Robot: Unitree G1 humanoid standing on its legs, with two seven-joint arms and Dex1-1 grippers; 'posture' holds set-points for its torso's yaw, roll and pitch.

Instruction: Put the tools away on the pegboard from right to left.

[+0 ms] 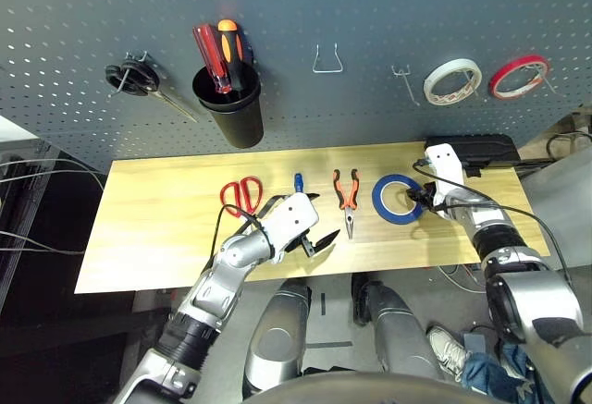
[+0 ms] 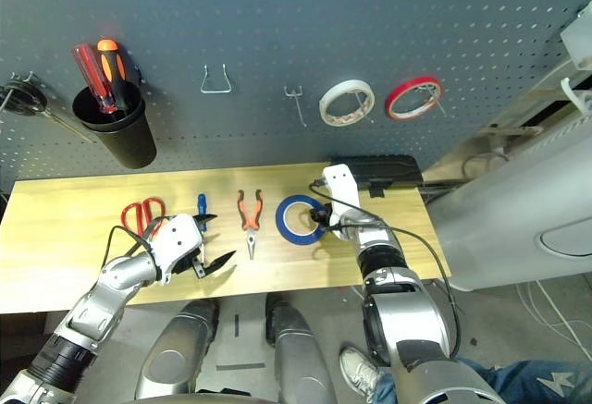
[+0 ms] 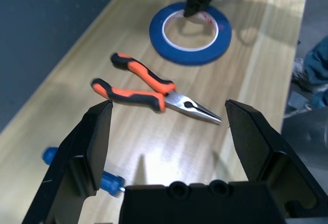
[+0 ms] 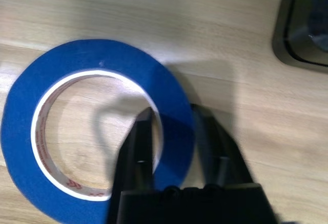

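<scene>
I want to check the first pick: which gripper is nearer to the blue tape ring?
Right. The right gripper has its jaws closing on the wall of the blue tape ring. The left gripper hangs open beyond the pliers, clear of the ring.

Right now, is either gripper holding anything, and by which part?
The right gripper is still closing on the blue tape ring, one finger inside the hole and one outside, not yet pinching its band. The left gripper is open, holding nothing.
</scene>
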